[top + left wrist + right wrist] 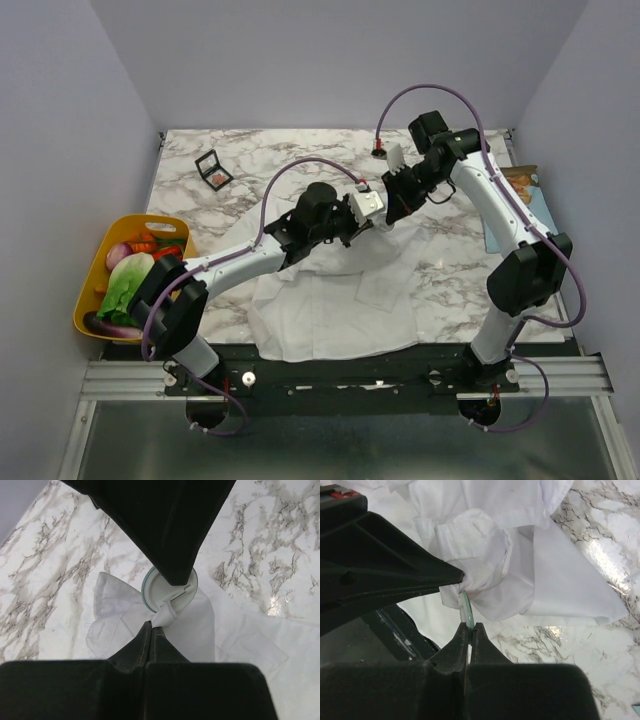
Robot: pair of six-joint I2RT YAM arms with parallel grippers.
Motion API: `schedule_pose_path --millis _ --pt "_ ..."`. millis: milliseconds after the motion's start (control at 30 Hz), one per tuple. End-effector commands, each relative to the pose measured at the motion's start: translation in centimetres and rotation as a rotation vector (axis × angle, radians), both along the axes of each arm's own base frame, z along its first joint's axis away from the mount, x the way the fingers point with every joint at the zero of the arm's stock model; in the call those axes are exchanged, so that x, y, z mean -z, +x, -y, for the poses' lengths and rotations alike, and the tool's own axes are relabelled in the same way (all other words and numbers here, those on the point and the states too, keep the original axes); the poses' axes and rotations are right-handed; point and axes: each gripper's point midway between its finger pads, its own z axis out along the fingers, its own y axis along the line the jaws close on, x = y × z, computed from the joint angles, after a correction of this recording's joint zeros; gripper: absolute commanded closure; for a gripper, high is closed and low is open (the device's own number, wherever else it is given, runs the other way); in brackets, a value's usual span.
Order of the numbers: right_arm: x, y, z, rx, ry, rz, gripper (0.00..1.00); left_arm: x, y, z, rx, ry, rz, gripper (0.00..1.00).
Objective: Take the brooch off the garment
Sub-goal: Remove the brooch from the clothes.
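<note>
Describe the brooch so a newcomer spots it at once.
Find the big white shirt on the marble table and follow its lifted fold to where the left gripper and right gripper meet. The brooch is the small round disc pinched there; its green rim sets it apart from the white cloth.

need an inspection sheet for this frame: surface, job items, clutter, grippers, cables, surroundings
Surface: white marble-pattern table.
Job's things: garment spread at the near centre, its far part bunched and lifted; brooch at that bunched fold, apparently not yet off.
Clutter: open makeup palette far left; yellow basket of vegetables at the left edge; blue flat item at the right edge.
Grippers: left gripper shut on garment fabric beside the brooch; right gripper shut on the brooch's rim.
Cables: purple cables loop above both arms; no snag seen.
Surroundings: plain walls; metal rail at the near edge.
</note>
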Motion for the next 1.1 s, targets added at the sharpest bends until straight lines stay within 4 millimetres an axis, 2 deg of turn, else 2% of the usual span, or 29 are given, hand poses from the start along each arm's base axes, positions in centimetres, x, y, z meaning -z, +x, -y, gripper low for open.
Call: schedule_pose_path --millis 0,167,233,400,700,900,1067 --pt "-0.3 -2.7 0.4 -0.094 0.044 -0.055 0.99 0.2 0.1 -1.1 -0.006 0.013 -0.015 1.0" --pt "-1.1 -4.0 -0.2 -0.145 0.099 -0.083 0.99 1.1 0.6 -1.0 -0.018 0.033 -0.021 1.0" --pt "-1.3 -4.5 -0.3 -0.158 0.111 -0.093 0.99 1.3 0.6 -1.0 -0.021 0.035 -0.018 0.95" --pt "-0.1 -4.5 0.2 -0.146 0.077 -0.102 0.99 1.5 0.6 -1.2 -0.017 0.041 -0.001 0.79" --pt "1.8 -4.4 0.4 -0.135 0.063 -0.115 0.99 0.1 -2.6 -0.9 0.201 0.017 -0.008 0.54" --pt "1.8 -4.8 0.4 -0.144 0.076 -0.111 1.0 -0.3 -5.1 -0.9 0.342 0.016 -0.047 0.46" --pt "2.1 -5.1 -0.1 -0.161 0.107 -0.13 0.99 -0.7 -6.8 -0.6 0.422 -0.019 -0.093 0.44"
